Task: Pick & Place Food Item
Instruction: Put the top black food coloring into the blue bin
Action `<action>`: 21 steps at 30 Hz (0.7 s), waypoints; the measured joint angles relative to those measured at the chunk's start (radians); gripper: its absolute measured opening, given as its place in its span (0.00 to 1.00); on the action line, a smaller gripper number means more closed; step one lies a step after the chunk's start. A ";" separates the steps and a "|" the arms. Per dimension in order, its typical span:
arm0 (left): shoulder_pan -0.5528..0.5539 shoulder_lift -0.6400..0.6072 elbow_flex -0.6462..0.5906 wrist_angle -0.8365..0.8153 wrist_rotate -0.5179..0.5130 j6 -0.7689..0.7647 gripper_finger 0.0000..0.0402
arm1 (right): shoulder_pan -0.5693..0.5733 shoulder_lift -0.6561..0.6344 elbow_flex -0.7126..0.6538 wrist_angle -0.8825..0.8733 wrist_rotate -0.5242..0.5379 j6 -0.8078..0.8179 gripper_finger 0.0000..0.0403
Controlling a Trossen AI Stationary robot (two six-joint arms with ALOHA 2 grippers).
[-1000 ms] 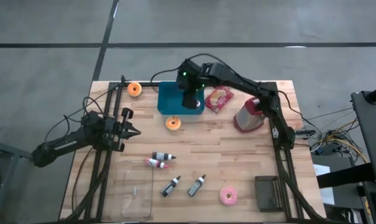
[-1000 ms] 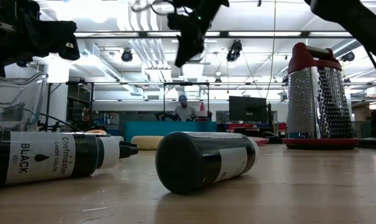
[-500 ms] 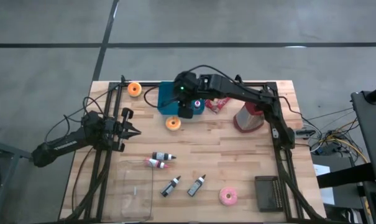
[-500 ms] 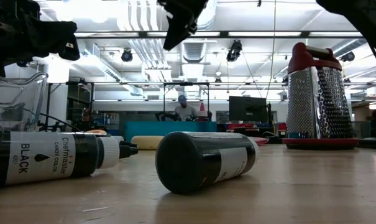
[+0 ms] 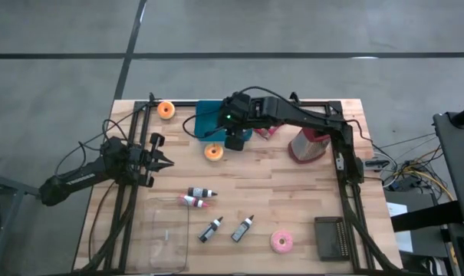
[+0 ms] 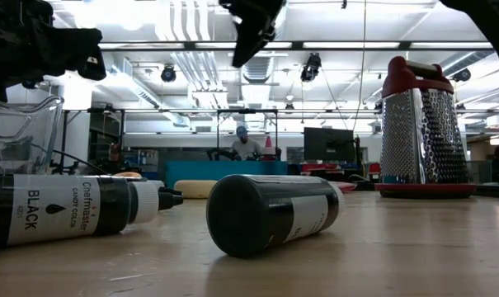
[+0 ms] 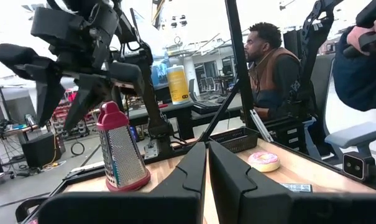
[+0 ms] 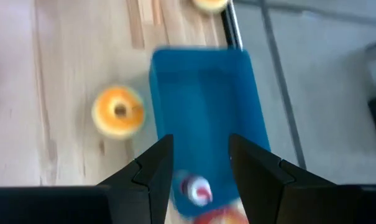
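On the light wooden slatted table [image 5: 293, 199], the orange ring-shaped doughnut [image 5: 213, 152] lies just near of the blue rectangular tray [image 5: 208, 115]; the right gripper [image 5: 233, 142], fingers spread and empty, hovers beside it, and the light, probably soft ring is best pinched across its rim, while the left gripper [image 5: 164, 161] waits pressed together at the left.

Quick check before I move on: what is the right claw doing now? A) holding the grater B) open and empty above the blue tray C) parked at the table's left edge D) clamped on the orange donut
B: the right wrist view shows the right claw with fingers apart and nothing between them, over the blue tray; the orange donut lies on the table beside it.
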 joint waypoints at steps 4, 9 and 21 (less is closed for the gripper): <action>0.000 0.000 0.000 0.000 0.000 0.000 0.06 | 0.000 -0.053 -0.144 0.279 0.000 -0.041 0.37; 0.000 0.000 0.000 0.000 0.000 0.000 0.06 | 0.001 -0.152 -0.372 0.666 0.000 -0.051 0.37; 0.000 0.001 0.000 -0.001 -0.001 0.000 0.06 | 0.041 -0.425 -1.112 1.420 -0.038 -0.007 0.37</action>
